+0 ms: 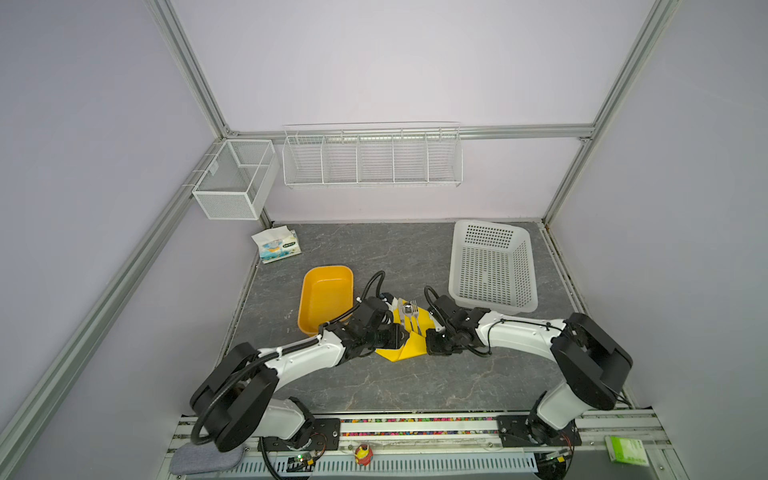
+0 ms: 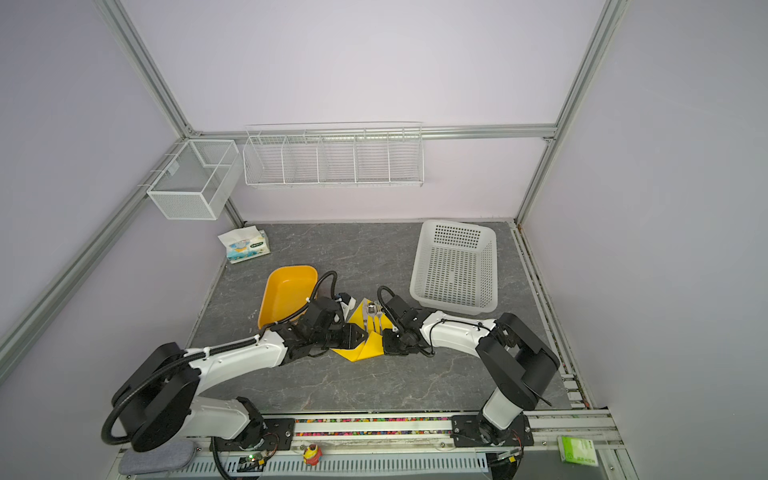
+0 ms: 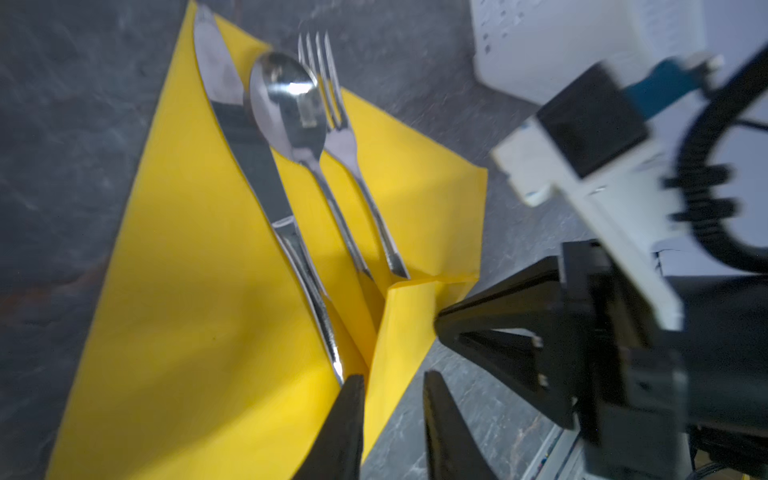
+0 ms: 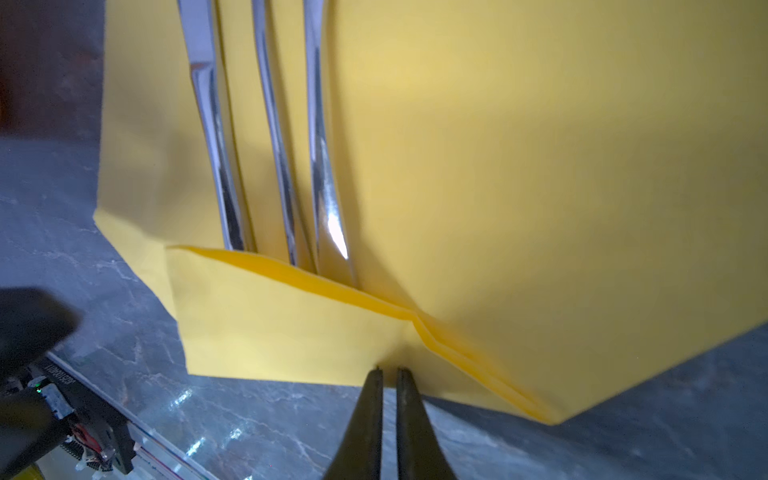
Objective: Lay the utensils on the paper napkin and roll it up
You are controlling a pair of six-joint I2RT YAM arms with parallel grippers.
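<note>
Both top views are showing the orange tray [image 1: 326, 297] at left, then the paper napkin [image 1: 409, 349] lying in the middle of the worktop [image 1: 415, 386] with the utensils [image 1: 409, 313] on it, then the white basket [image 1: 492, 266]. Only the wrist views are revealing the grips: the left gripper [image 3: 394, 380] is standing slightly parted astride the napkin's folded edge, while the right gripper [image 4: 388, 372] is pinching the flap covering the knife [image 3: 249, 158], spoon [image 3: 286, 104] and fork [image 3: 345, 141] handle ends.

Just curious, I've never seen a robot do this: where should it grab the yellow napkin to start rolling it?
Probably the bare side corner of the napkin beside the knife, coming in low from the robot's left. Nothing rests on that corner, so it should lift freely and fold across the knife.
</note>
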